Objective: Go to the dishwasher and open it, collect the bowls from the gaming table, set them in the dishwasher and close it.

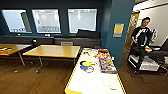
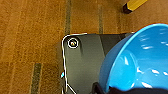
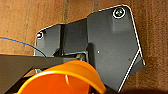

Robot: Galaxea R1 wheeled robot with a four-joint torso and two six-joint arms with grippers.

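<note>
In the left wrist view a bright blue bowl (image 2: 140, 60) sits large and close against the wrist, above brown wood-look floor (image 2: 30, 37). It looks carried by the left arm, though whether the jaws clamp its rim I cannot tell, because the fingers are hidden behind it. In the right wrist view an orange bowl (image 3: 62, 80) sits just as close, over the same floor. The jaws there are hidden too, so their state is unclear.

Further out, the head view shows the gaming table (image 1: 75, 75), a white counter with a yellow edge, running from 6 o'clock up toward the middle. Board-game boxes (image 1: 106, 62) lie at its far end, about 1 o'clock of its centre, with a blue and yellow round game piece (image 1: 87, 66) beside them. Yellow-topped tables (image 1: 53, 51) stand at 10 o'clock, and a person (image 1: 142, 33) stands by a cart at 2 o'clock.

By my judgement the collecting step is in hand or just finished, and next the load must reach the dishwasher. That calls for steady carrying, keeping both bowls level.

Both bowls are cut off at the edges of their views, and faint rings on the near counter are too dim to read.
</note>
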